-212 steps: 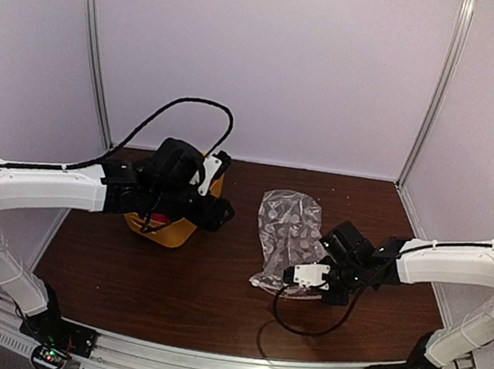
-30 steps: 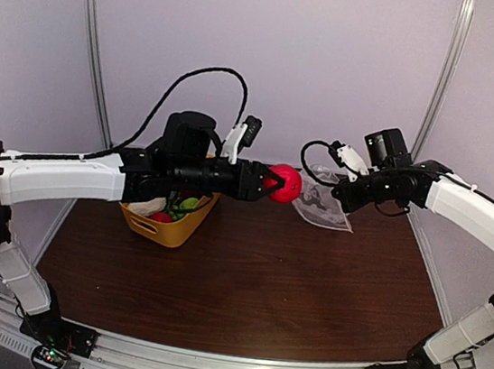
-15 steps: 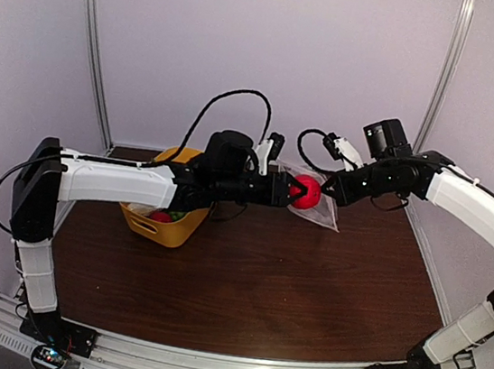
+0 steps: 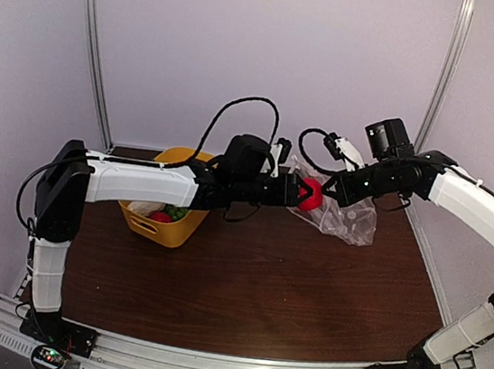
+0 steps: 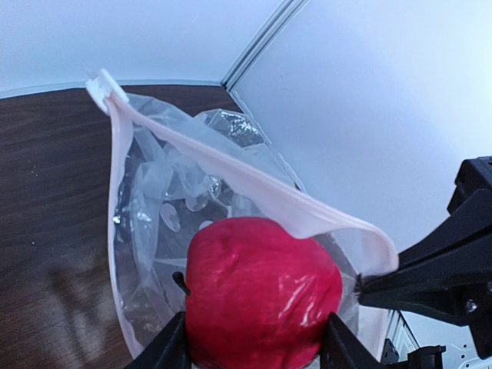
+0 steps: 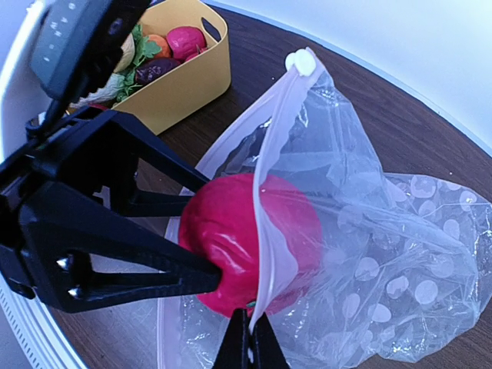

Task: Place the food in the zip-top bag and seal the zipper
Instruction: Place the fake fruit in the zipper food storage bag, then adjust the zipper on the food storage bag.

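A red toy apple (image 5: 261, 296) sits between the fingers of my left gripper (image 5: 257, 338), which is shut on it. The apple (image 6: 231, 238) is halfway through the mouth of the clear zip-top bag (image 6: 384, 254). The pale zipper strip (image 6: 277, 154) runs over the apple's top. My right gripper (image 6: 250, 338) is shut on the zipper edge and holds the bag (image 4: 351, 221) up above the table. In the top view the two grippers meet at the apple (image 4: 310, 193) near the table's back. More food (image 6: 165, 50) lies in the yellow tub.
The yellow tub (image 4: 164, 228) stands at the back left, under my left forearm. The brown table (image 4: 260, 295) ends at the white back wall and the metal corner posts (image 4: 437, 91). A black cable (image 4: 238, 111) loops above the left wrist.
My left arm has carried the apple rightwards from above the tub to the bag and pushed it into the mouth. The bag now hangs higher and fuller from the right gripper.
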`<action>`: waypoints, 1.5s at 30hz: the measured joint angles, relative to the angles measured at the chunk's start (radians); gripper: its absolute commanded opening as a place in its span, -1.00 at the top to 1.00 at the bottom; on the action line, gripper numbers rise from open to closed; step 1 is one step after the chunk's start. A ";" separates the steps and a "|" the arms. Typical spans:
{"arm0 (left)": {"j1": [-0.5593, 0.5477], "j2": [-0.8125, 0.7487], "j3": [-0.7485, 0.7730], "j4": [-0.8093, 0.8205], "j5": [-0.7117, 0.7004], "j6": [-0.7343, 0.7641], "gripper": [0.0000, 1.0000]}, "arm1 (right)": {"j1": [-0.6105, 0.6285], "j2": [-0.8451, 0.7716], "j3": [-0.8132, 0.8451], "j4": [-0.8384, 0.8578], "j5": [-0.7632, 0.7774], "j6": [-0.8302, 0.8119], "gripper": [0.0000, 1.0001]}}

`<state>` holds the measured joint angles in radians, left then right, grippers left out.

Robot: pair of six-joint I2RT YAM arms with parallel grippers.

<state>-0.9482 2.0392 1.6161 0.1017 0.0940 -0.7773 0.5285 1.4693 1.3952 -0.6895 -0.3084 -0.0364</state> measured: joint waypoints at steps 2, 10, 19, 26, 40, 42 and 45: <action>0.000 0.004 0.000 -0.002 -0.006 -0.004 0.35 | 0.003 -0.011 0.000 0.000 -0.006 0.001 1.00; 0.000 0.032 0.056 -0.007 -0.006 -0.011 -0.02 | 0.003 -0.028 -0.002 0.005 -0.014 0.010 1.00; 0.000 0.061 0.122 -0.029 0.023 -0.018 -0.35 | -0.008 -0.057 -0.011 0.006 -0.014 0.010 1.00; -0.001 0.061 0.133 -0.029 0.062 -0.007 -0.42 | -0.038 -0.069 -0.037 0.013 -0.013 0.011 1.00; -0.041 -0.185 -0.050 -0.001 0.164 0.158 -0.44 | -0.176 -0.078 0.062 0.031 0.194 -0.065 1.00; -0.044 -0.271 -0.112 0.009 0.147 0.187 -0.44 | -0.184 -0.131 0.035 0.089 0.243 -0.088 1.00; -0.044 -0.363 -0.164 0.000 0.098 0.239 -0.44 | -0.161 -0.172 -0.009 0.091 0.274 -0.117 1.00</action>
<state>-0.9920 1.6760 1.4525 0.1017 0.1917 -0.5381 0.3676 1.2972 1.3865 -0.5987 -0.0349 -0.1539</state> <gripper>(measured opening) 0.718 0.003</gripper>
